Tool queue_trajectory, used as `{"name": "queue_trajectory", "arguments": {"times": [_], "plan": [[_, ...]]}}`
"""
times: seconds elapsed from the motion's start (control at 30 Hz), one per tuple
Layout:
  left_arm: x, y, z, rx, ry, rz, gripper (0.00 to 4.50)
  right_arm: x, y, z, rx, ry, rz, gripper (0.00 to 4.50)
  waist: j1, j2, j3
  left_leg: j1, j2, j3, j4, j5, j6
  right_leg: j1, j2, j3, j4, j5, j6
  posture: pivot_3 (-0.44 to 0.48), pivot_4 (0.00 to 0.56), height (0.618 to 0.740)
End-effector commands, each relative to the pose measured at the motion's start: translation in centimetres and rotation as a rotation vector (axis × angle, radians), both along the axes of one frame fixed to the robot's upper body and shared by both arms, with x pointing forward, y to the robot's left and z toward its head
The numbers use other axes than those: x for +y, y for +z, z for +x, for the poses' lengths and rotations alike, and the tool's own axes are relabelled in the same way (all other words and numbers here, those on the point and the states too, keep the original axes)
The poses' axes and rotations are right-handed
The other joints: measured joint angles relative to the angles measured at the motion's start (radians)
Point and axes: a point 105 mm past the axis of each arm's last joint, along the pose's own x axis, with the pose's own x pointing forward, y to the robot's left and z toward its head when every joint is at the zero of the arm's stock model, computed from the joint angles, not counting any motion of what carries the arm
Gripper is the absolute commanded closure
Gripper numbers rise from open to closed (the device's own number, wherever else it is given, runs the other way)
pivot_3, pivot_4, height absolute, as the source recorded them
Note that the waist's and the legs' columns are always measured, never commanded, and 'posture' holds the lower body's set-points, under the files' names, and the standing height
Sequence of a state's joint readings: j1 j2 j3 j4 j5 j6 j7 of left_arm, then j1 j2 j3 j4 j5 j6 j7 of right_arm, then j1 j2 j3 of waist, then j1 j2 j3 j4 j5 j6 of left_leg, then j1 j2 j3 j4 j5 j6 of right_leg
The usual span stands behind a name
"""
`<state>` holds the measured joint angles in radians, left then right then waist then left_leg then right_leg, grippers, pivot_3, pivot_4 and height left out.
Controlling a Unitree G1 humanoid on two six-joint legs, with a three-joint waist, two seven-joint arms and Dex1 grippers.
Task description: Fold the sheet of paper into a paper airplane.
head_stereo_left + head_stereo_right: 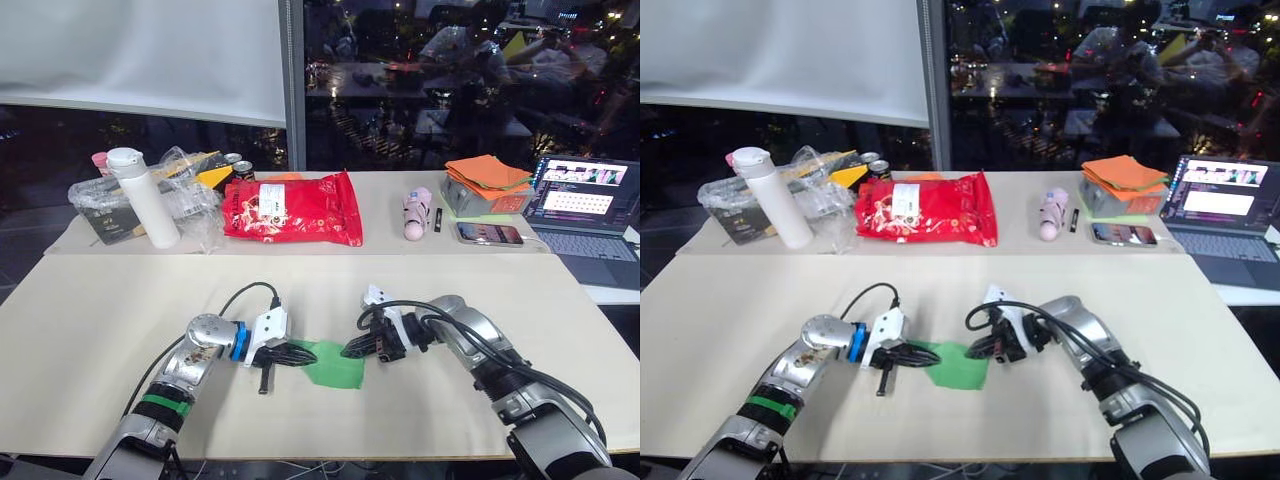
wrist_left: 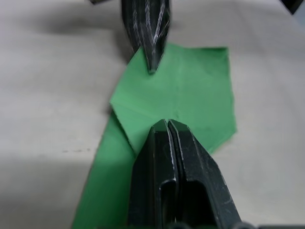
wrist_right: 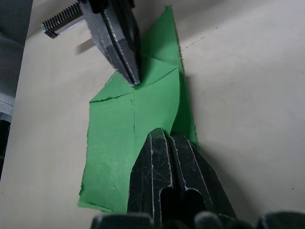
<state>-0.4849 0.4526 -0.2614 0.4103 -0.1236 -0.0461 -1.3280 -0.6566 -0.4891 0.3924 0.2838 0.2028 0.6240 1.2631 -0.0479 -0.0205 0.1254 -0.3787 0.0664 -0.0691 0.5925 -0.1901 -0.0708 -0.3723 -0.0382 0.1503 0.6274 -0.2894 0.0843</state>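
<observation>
The sheet of paper (image 1: 338,368) is bright green and lies flat on the beige table (image 1: 100,330) near its front edge, creased, with flaps folded over into layers. My left gripper (image 1: 308,354) comes in from the left, shut, its tips pressing down on the paper's left part (image 2: 200,90). My right gripper (image 1: 347,351) reaches in from the right, also shut, with its tips resting on the paper's right part (image 3: 112,143). The two sets of tips face each other a short gap apart across a fold. Nothing shows pinched between either pair of fingers.
On the far table stand a white bottle (image 1: 150,200), a clear plastic bag of items (image 1: 190,190), a red glossy bag (image 1: 292,210), a pink object (image 1: 415,212), an orange paper stack (image 1: 487,175), a phone (image 1: 488,233) and an open laptop (image 1: 585,205).
</observation>
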Motion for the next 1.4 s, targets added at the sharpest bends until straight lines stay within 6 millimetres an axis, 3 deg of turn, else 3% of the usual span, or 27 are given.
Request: {"name": "queue_trajectory", "arguments": {"times": [0.03,0.37,0.4,0.57,0.7,0.9,1.13,1.3,1.4], "plan": [[-0.7,-0.1,-0.4,-0.008,-0.04,0.004,4.46,-0.2,-0.3,-0.5,0.006,0.002,-0.01,4.5,0.001,0.0,0.0,0.0,0.0,0.0,0.0,0.0,0.0,0.0,0.0,0.0,0.0,0.0,0.0,0.0,0.15,0.725],[-0.6,-1.2,-1.3,0.054,-0.046,0.017,4.46,-0.3,0.2,-0.7,0.0,-0.026,0.036,4.5,0.001,0.001,-0.001,0.0,0.0,0.0,0.0,0.0,0.001,0.0,0.0,0.0,0.0,0.0,0.0,0.0,0.15,0.725],[-0.7,-1.3,-1.5,0.057,-0.052,0.021,4.5,-0.3,0.5,-0.6,-0.006,-0.034,0.049,3.85,0.001,0.001,-0.001,0.0,0.0,0.0,0.0,-0.001,0.001,0.0,0.0,0.0,0.0,0.0,0.0,0.0,0.15,0.725],[-1.2,-1.3,-1.7,0.065,-0.049,0.019,4.5,-0.9,3.3,0.5,-0.188,-0.129,0.146,2.31,0.003,0.001,-0.001,0.0,0.0,0.0,0.0,-0.001,0.001,0.0,0.0,0.0,-0.001,0.0,0.0,0.0,0.15,0.725],[-0.7,-1.2,-1.0,0.069,-0.018,0.021,4.5,0.0,5.7,0.1,-0.32,-0.173,0.248,2.31,0.002,0.003,-0.001,0.0,0.0,0.0,0.0,-0.001,0.001,0.0,0.0,0.0,-0.001,0.0,0.001,0.0,0.15,0.725],[-0.4,-0.9,-0.3,0.074,-0.005,0.02,4.5,2.4,3.7,-3.2,-0.375,-0.116,0.218,2.31,0.001,0.003,-0.001,0.0,0.0,0.0,0.0,-0.001,0.001,0.0,0.0,0.0,-0.001,-0.001,0.001,0.0,0.15,0.725],[-0.7,-0.8,-0.3,0.092,-0.012,0.01,4.5,2.1,3.8,-3.1,-0.42,-0.172,0.248,4.49,0.001,0.002,-0.001,0.0,0.0,0.0,0.001,-0.001,0.001,0.0,0.0,0.0,-0.001,-0.001,0.001,0.0,0.15,0.725],[-0.7,-1.0,-0.4,0.101,-0.01,0.013,4.5,1.2,4.9,-2.1,-0.414,-0.223,0.295,4.49,0.002,0.002,-0.001,-0.001,0.0,0.0,0.0,-0.001,0.001,0.0,0.0,0.0,-0.001,-0.001,0.001,0.0,0.15,0.725],[-0.8,-0.9,-0.4,0.1,-0.008,0.003,4.5,1.0,4.4,-2.2,-0.37,-0.204,0.28,4.49,0.002,0.002,-0.001,-0.001,0.0,0.0,0.0,-0.001,0.001,0.0,0.0,0.0,-0.001,-0.001,0.001,0.0,0.15,0.725]]}}
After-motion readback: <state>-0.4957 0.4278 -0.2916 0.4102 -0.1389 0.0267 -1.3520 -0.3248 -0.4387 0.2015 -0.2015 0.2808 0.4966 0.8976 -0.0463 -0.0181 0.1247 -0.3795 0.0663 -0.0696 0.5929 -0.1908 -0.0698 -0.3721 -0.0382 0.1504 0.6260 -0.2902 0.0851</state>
